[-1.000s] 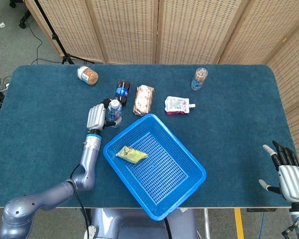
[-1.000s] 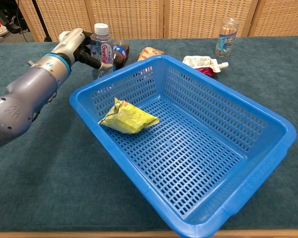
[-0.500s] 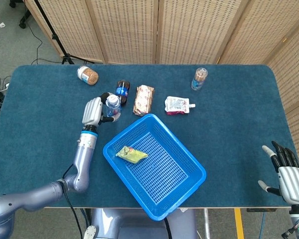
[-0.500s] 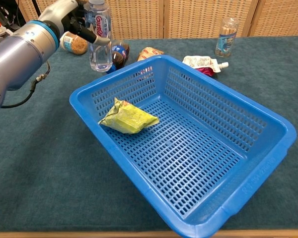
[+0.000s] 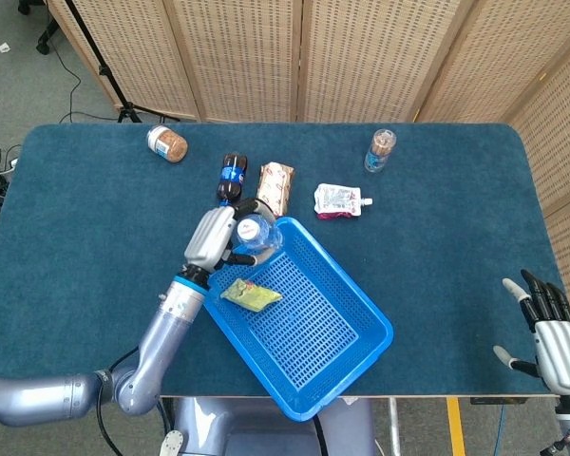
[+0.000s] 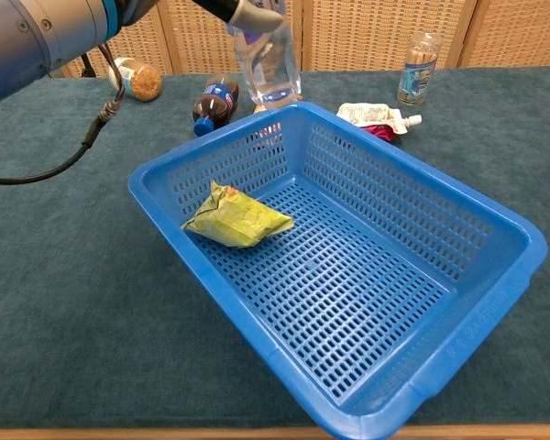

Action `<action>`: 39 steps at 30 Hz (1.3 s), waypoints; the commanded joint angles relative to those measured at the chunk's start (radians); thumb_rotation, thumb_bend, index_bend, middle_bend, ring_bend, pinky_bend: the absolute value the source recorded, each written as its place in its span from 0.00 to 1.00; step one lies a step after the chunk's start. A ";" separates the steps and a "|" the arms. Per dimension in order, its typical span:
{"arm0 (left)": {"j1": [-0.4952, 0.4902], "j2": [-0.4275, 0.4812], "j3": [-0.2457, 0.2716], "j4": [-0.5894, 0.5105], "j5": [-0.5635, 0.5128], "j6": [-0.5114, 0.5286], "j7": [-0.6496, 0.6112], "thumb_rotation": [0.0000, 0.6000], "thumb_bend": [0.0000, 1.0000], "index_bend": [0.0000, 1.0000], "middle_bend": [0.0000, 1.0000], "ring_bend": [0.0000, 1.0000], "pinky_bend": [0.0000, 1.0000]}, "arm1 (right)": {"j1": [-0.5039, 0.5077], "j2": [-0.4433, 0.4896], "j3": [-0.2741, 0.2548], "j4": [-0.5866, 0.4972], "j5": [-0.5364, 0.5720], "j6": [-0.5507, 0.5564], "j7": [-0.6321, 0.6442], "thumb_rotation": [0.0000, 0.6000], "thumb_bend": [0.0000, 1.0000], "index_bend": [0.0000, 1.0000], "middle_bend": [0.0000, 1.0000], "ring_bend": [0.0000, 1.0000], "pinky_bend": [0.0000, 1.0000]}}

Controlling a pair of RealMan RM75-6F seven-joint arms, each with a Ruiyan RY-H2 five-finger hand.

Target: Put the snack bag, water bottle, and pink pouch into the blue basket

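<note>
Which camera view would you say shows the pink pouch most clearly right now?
The head view: the pink pouch lies fully visible on the table beyond the blue basket. In the chest view, the basket's far rim hides part of it.

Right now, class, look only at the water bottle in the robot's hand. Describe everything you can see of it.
The water bottle is clear plastic with a white cap, seen from above in the head view, and a label partly hidden by the fingers. The left hand grips it around the middle and holds it roughly upright in the air, above the far corner of the blue basket. It touches nothing but the hand. Its lower part looks transparent; whether it holds water cannot be told.
</note>
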 commanded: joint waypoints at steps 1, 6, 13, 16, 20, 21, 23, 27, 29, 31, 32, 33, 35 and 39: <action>-0.006 0.000 0.053 -0.067 -0.007 -0.004 0.050 1.00 0.41 0.79 0.41 0.40 0.37 | -0.001 0.002 0.000 0.000 0.000 0.001 0.004 1.00 0.16 0.13 0.00 0.00 0.04; -0.010 -0.020 0.108 -0.075 -0.016 -0.014 0.080 1.00 0.38 0.79 0.41 0.40 0.37 | -0.002 0.004 0.001 0.001 0.000 0.004 0.011 1.00 0.16 0.13 0.00 0.00 0.04; -0.021 -0.006 0.167 -0.066 -0.062 -0.075 0.115 1.00 0.32 0.63 0.25 0.20 0.33 | -0.003 0.003 0.003 0.005 -0.001 0.007 0.020 1.00 0.16 0.13 0.00 0.00 0.04; -0.031 0.015 0.177 -0.067 -0.085 -0.099 0.136 1.00 0.28 0.51 0.13 0.10 0.23 | -0.002 0.002 0.003 0.005 -0.001 0.006 0.018 1.00 0.16 0.13 0.00 0.00 0.04; -0.039 0.042 0.177 -0.075 -0.118 -0.121 0.145 1.00 0.24 0.37 0.02 0.02 0.16 | -0.001 0.001 0.002 0.005 -0.001 0.002 0.014 1.00 0.16 0.13 0.00 0.00 0.04; -0.040 0.049 0.177 -0.076 -0.121 -0.123 0.146 1.00 0.23 0.35 0.01 0.01 0.15 | -0.001 0.000 0.002 0.005 -0.001 0.002 0.013 1.00 0.16 0.13 0.00 0.00 0.04; -0.041 0.059 0.174 -0.075 -0.125 -0.121 0.147 1.00 0.20 0.32 0.00 0.00 0.13 | -0.001 0.000 0.002 0.004 -0.001 0.002 0.012 1.00 0.16 0.13 0.00 0.00 0.04; -0.042 0.128 0.150 -0.085 -0.155 -0.168 0.107 1.00 0.12 0.25 0.00 0.00 0.08 | 0.001 -0.002 0.001 0.003 0.000 -0.003 0.006 1.00 0.16 0.13 0.00 0.00 0.04; -0.040 0.162 0.137 -0.086 -0.162 -0.190 0.078 1.00 0.10 0.24 0.00 0.00 0.06 | 0.002 -0.003 0.001 0.003 0.001 -0.005 0.003 1.00 0.16 0.13 0.00 0.00 0.04; -0.036 0.185 0.121 -0.080 -0.166 -0.185 0.057 1.00 0.10 0.24 0.00 0.00 0.06 | 0.002 -0.004 0.001 0.002 0.001 -0.007 0.000 1.00 0.16 0.13 0.00 0.00 0.04; -0.033 0.192 0.115 -0.078 -0.168 -0.180 0.049 1.00 0.10 0.24 0.00 0.00 0.06 | 0.002 -0.004 0.001 0.001 0.001 -0.007 -0.001 1.00 0.16 0.13 0.00 0.00 0.04; -0.032 0.196 0.112 -0.076 -0.169 -0.176 0.043 1.00 0.11 0.24 0.00 0.00 0.06 | 0.002 -0.004 0.000 0.001 0.000 -0.006 -0.002 1.00 0.16 0.13 0.00 0.00 0.04; -0.029 0.204 0.103 -0.070 -0.177 -0.162 0.035 1.00 0.11 0.24 0.00 0.00 0.06 | 0.002 -0.005 0.000 0.000 -0.001 -0.006 -0.004 1.00 0.16 0.13 0.00 0.00 0.04; -0.036 0.221 0.087 -0.051 -0.203 -0.151 0.036 1.00 0.13 0.24 0.00 0.00 0.06 | 0.003 -0.006 -0.003 -0.004 -0.007 -0.008 -0.011 1.00 0.16 0.13 0.00 0.00 0.04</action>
